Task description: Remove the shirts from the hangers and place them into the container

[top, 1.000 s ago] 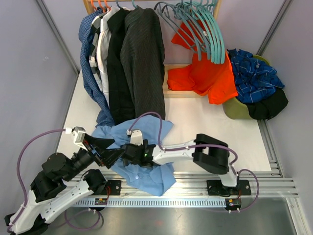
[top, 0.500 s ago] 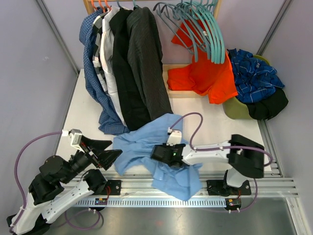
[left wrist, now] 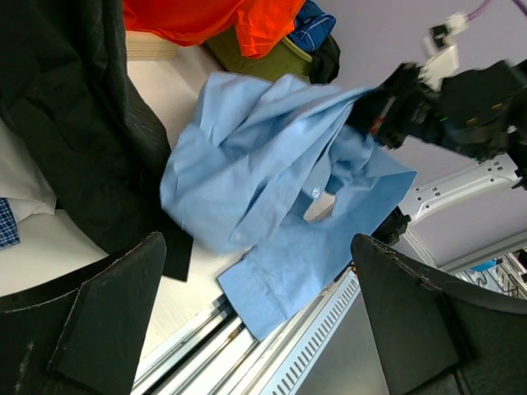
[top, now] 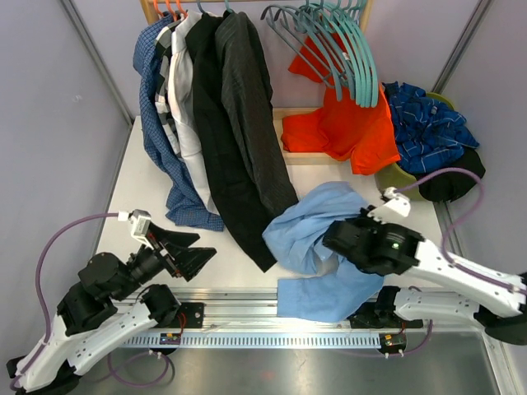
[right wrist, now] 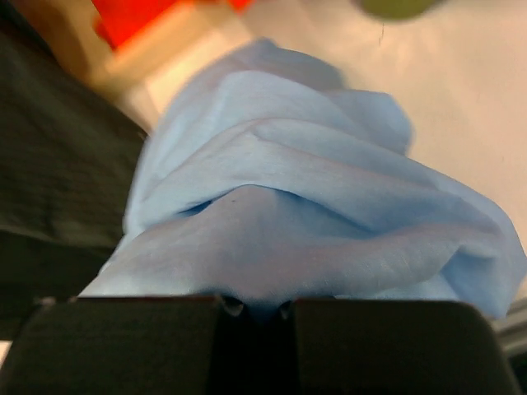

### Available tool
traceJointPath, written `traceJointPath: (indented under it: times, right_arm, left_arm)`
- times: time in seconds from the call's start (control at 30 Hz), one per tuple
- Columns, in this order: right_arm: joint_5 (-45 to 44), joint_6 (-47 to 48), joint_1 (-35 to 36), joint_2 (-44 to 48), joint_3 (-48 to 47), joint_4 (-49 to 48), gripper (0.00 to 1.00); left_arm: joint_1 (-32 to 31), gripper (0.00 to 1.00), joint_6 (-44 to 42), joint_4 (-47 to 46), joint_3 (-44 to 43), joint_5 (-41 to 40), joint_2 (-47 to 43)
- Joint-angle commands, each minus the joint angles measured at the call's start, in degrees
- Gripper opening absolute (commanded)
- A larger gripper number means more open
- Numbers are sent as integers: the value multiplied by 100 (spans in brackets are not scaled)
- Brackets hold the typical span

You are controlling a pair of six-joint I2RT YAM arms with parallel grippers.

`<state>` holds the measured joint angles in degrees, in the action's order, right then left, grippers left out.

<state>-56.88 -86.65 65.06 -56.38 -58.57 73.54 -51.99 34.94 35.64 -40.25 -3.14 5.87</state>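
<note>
1. Right hand: jaws pinched tight on a bunch of the light blue shirt. The wrist view shows the cloth gathered right at the closed fingers.
2. The shirt is off any hanger. Its bulk bunches just ahead of the right hand, and a tail hangs below it over the near edge of the tabletop.
3. Left hand: jaws spread wide, holding nothing. The blue shirt lies off to its right, apart from it.
4. Olive-green tub: beyond the right hand on its outer side, near but not touching. It is heaped with a blue checked shirt and a black garment, so little rim shows.
5. Step in hand, as I read it: carrying the freed shirt across to the tub.
6. Next move calls for lifting until the trailing tail clears the tabletop and the heap. Then swing outward over the tub and let go above its middle.
7. Risks: the tub looks full, so the shirt may slide off. The tail may also drag on the charcoal shirt, whose hem is just beside the bundle.
8. Left to do: several shirts hang on the rack beyond the left hand. Empty teal hangers cluster beyond the right hand.
</note>
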Motion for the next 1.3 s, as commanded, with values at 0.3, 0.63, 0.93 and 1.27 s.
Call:
traceJointPath:
  times: [0.3,0.63,0.93,1.27]
  right_arm:
    - [-2029,4131,-599,1033,-1720,-416,0]
    - [1843,6634,-4777,489,-1473,-3389,0]
    - [3307,6204,-7638,-1032,-2928,-3847,0]
    - [4130,6686,-8000,-5025,-9596,-2512,0]
  left_arm:
    - [4,99,-4,-1032,-202,735,1092]
    - [4,99,31,-1156,-439,955,1206]
    - [4,99,-119,-822,-730,911,1074]
    - [4,99,-207,-681,-862,841,1057]
